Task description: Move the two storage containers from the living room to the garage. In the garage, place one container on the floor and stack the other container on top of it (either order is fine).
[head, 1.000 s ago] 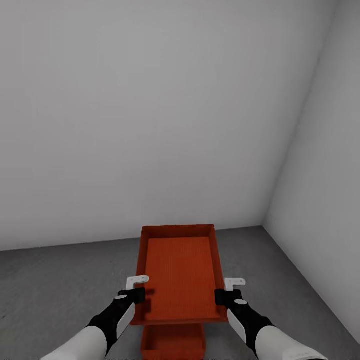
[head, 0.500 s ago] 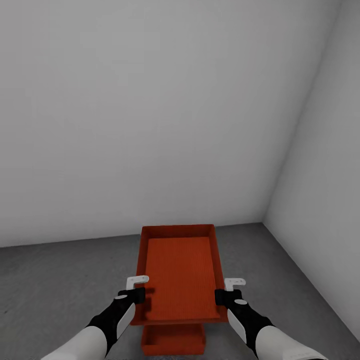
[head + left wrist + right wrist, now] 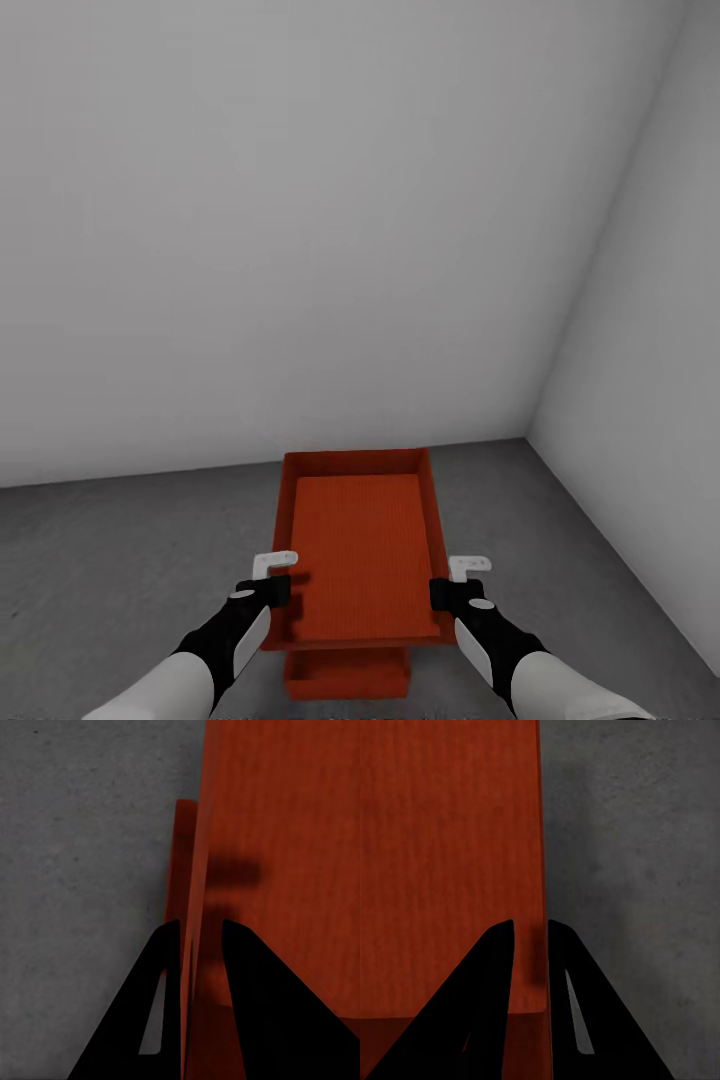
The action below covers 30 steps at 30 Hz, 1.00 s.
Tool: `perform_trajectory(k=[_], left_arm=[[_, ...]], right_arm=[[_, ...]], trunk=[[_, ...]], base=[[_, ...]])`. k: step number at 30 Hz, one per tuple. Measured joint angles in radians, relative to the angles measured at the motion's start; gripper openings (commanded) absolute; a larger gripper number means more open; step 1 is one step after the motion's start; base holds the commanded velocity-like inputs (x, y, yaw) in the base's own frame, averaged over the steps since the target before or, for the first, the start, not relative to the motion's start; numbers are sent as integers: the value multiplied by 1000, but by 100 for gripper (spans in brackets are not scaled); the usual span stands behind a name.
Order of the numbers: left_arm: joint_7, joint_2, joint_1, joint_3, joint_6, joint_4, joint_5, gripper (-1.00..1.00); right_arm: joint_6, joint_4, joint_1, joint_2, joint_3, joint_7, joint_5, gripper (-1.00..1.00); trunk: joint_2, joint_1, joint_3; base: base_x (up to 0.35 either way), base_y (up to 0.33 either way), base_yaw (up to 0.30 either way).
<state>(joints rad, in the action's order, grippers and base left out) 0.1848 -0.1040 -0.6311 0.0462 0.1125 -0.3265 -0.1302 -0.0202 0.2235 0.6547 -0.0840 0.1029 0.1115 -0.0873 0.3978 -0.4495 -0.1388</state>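
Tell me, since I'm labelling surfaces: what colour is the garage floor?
Mottled dark grey floor, seen closest in the right wrist view beside the held container.

Even, soft, shadeless light on the white walls (image 3: 300, 230), faint finger shadow on the held container (image 3: 285, 870), grey floor (image 3: 637, 870) mottled, wrist views slightly blurred

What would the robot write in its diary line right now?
place: garage corner | left gripper: shut on upper container wall | right gripper: shut on opposite wall | lower container: on floor underneath
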Motion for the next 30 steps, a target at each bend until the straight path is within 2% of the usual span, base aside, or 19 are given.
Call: perform_trajectory(k=[30], left_arm=[[0,0,-1,0,-1,1,0,-100]], right_arm=[[0,0,0,0,0,0,0,-100]], trunk=[[0,0,-48]], base=[[0,0,0]])
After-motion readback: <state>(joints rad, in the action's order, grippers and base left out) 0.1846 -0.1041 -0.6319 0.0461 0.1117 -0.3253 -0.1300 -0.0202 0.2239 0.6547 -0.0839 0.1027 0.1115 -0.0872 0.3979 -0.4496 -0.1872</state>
